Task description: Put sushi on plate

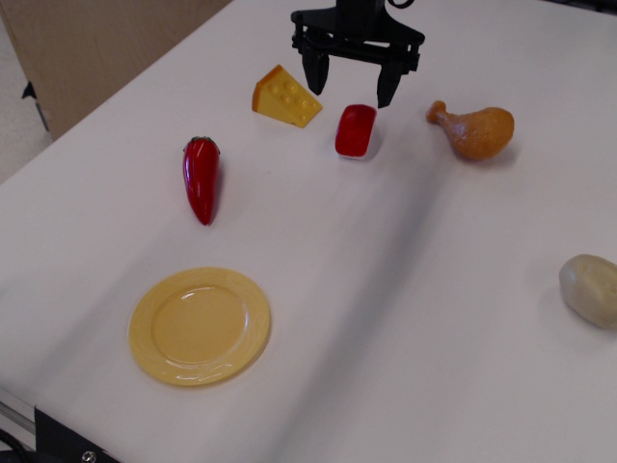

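Note:
The sushi (356,130), a small block with a glossy red top and a white base, lies on the white table toward the back. My black gripper (350,92) hangs open just behind and above it, one finger on each side of its far end, not touching it. The round yellow plate (200,326) lies empty at the front left, far from the sushi and the gripper.
A yellow cheese wedge (285,96) sits left of the sushi. A red chili pepper (201,178) lies further left. A brown chicken drumstick (475,130) lies right of the sushi. A pale potato-like lump (590,288) sits at the right edge. A brown board (87,43) stands beyond the table's left edge.

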You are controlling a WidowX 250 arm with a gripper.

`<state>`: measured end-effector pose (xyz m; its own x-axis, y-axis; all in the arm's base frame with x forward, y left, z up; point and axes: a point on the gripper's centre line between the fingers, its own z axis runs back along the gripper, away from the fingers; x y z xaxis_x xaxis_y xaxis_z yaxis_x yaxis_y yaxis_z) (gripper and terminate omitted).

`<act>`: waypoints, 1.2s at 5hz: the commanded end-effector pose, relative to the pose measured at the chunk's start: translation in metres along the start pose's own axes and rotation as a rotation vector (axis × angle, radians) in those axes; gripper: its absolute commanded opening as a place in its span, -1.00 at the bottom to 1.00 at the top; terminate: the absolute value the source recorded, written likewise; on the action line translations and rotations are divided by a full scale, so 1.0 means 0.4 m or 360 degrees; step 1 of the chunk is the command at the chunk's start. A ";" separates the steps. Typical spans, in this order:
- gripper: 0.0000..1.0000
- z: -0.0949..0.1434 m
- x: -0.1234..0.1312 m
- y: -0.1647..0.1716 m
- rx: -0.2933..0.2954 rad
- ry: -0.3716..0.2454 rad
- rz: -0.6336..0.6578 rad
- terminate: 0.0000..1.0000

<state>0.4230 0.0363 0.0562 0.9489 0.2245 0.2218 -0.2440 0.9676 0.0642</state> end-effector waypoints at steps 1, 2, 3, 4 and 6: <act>1.00 -0.011 0.050 -0.007 -0.0070 -0.0028 0.0002 -1.00; 1.00 -0.034 0.041 -0.009 -0.0093 0.0032 0.0010 -1.00; -1.00 -0.034 0.021 -0.009 -0.0077 0.0072 -0.0022 -1.00; -1.00 -0.017 -0.002 -0.001 -0.0059 0.0125 -0.0052 -1.00; -1.00 0.101 -0.148 0.009 -0.0079 0.0204 -0.0185 -1.00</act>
<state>0.3514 0.0166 0.0571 0.9917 0.1273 0.0161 -0.1278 0.9912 0.0351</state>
